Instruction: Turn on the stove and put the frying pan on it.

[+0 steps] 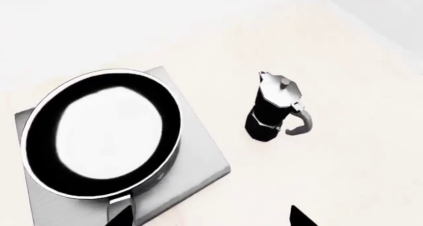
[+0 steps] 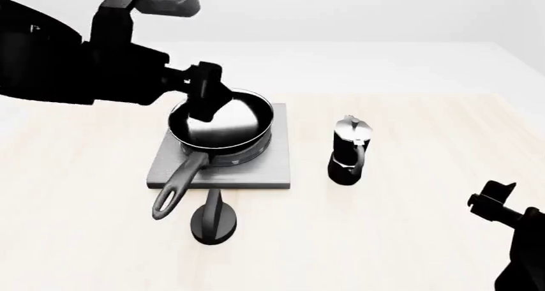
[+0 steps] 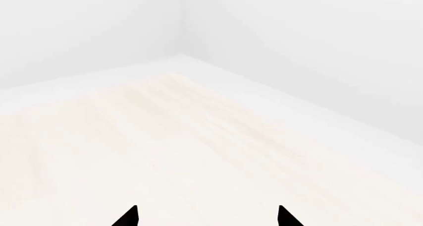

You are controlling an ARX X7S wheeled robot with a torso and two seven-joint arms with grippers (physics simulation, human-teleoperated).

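Observation:
The frying pan (image 2: 245,122), black with a glossy pale inside, sits on the grey square stove (image 2: 277,166). Its long handle (image 2: 177,186) points toward the front edge. The black knob (image 2: 214,219) stands just in front of the stove. My left gripper (image 2: 204,104) hovers above the pan's left side, open and empty. In the left wrist view the pan (image 1: 106,132) covers most of the stove (image 1: 198,171), and the left gripper (image 1: 211,218) shows wide-apart fingertips. My right gripper (image 2: 492,198) is at the front right, open and empty, far from the stove; the right wrist view (image 3: 207,218) shows only bare table.
A black-and-silver moka pot (image 2: 349,149) stands upright to the right of the stove, also in the left wrist view (image 1: 274,107). The pale wooden table (image 2: 409,240) stretches around, with white walls behind.

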